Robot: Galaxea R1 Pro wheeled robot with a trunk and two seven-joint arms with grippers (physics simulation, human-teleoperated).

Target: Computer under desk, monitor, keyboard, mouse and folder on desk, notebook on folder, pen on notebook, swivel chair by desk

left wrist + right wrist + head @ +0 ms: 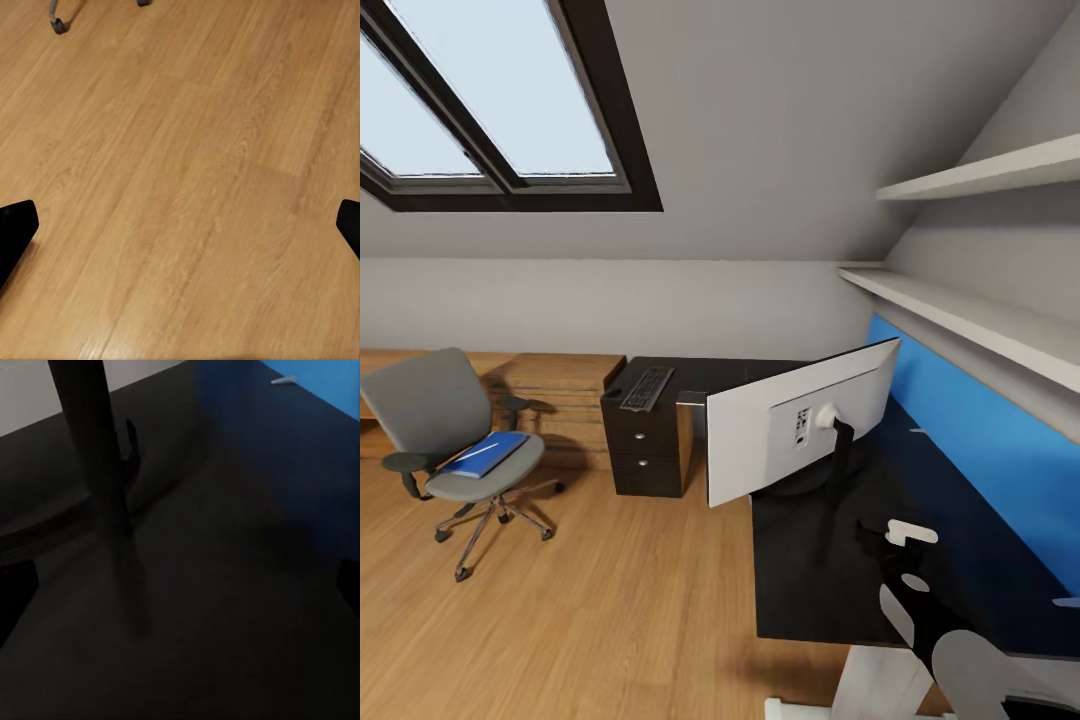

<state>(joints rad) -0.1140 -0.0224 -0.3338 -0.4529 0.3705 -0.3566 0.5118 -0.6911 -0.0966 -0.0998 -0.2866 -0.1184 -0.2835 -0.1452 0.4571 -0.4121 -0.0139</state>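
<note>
- In the head view we see the monitor standing on the desk, its light grey back turned to us and its black stand reaching down to the glossy black top.
- The keyboard lies on the far wing of the desk, above the black drawers, well apart from the monitor.
- The swivel chair stands on the wooden floor, away from the desk, with the folder lying flat on its seat.
- A blue wall panel runs along the wall behind the desk, beneath two white shelves.
- Our left gripper hangs over the bare wooden floor; its dark fingertips sit at opposite edges of the left wrist view, wide apart, with nothing between them. A chair caster shows at the far edge.
- Our right gripper hovers above the dark desk top beside the monitor's stand; its fingertips are likewise spread far apart and hold nothing.
- In the head view, part of our right arm shows over the near end of the desk.
</note>
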